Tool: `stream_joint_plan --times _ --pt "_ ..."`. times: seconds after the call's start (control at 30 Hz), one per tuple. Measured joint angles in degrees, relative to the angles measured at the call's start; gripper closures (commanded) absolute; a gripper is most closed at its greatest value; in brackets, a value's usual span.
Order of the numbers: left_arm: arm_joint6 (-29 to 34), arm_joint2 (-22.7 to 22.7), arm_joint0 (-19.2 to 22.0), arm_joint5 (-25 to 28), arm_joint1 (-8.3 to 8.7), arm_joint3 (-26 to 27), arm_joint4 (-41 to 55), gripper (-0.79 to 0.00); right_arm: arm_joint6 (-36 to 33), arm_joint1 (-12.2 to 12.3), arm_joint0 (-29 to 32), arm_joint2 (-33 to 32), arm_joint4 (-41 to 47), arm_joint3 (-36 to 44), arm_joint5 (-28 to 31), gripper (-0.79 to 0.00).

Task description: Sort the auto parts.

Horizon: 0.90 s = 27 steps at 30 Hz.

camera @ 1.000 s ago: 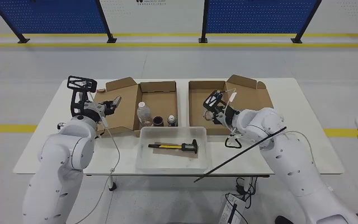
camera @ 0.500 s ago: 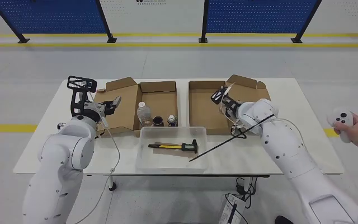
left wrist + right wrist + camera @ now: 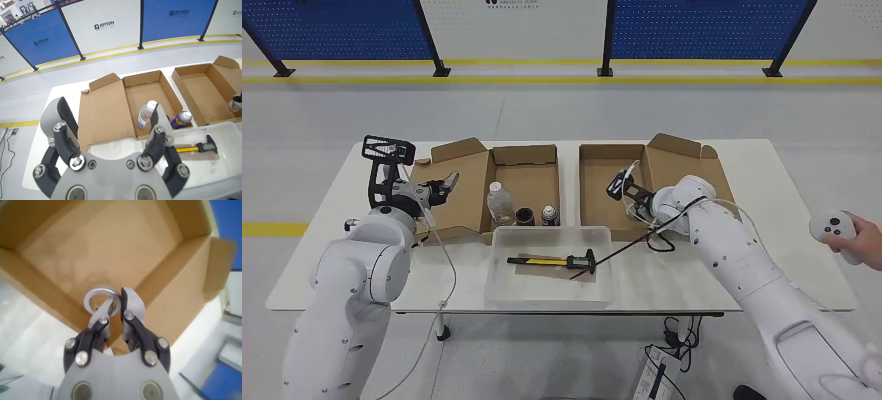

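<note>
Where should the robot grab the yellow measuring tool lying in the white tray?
Probably the thin yellow bar of the measuring tool, near its middle, coming straight down from above. It lies flat in the white tray, so the walls block the sides, and the black head at one end is bulkier.

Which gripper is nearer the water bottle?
Left. The left gripper is over the box flap near the water bottle; the right gripper holds a metal ring over the other box.
</note>
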<state>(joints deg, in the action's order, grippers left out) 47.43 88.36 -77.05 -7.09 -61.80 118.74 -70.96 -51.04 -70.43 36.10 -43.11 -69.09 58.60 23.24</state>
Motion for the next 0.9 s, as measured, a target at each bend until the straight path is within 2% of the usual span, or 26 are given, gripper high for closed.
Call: stream_joint_plan --times 0.17,0.27,0.53,0.6,0.63,0.8,0.9 --pt "0.00 0.00 0.00 0.00 0.00 0.00 0.00 -0.785 0.25 -1.10 -1.38 1.43 0.39 -3.05 1.65 -0.006" --pt "0.00 0.00 0.00 0.00 0.00 0.00 0.00 -0.785 0.49 -1.65 -2.03 1.92 0.61 -4.54 2.04 -0.077" --pt "0.00 0.00 0.00 0.00 0.00 0.00 0.00 -0.785 0.87 -2.85 -3.27 2.90 0.79 -7.97 2.98 -0.074" --pt "0.00 0.00 0.00 0.00 0.00 0.00 0.00 -0.785 0.93 -3.09 -3.45 3.05 0.92 -8.62 3.29 -0.114" --pt "0.00 0.00 0.00 0.00 0.00 0.00 0.00 -0.785 1.03 -3.24 -3.54 3.17 0.93 -8.96 3.40 -0.163" --pt "0.00 0.00 0.00 0.00 0.00 0.00 0.00 -0.785 1.17 -3.75 -3.94 3.36 0.91 -10.01 3.52 -0.299" --pt "0.00 0.00 0.00 0.00 0.00 0.00 0.00 -0.785 1.28 -3.88 -4.07 3.24 0.80 -10.33 3.42 -0.299"
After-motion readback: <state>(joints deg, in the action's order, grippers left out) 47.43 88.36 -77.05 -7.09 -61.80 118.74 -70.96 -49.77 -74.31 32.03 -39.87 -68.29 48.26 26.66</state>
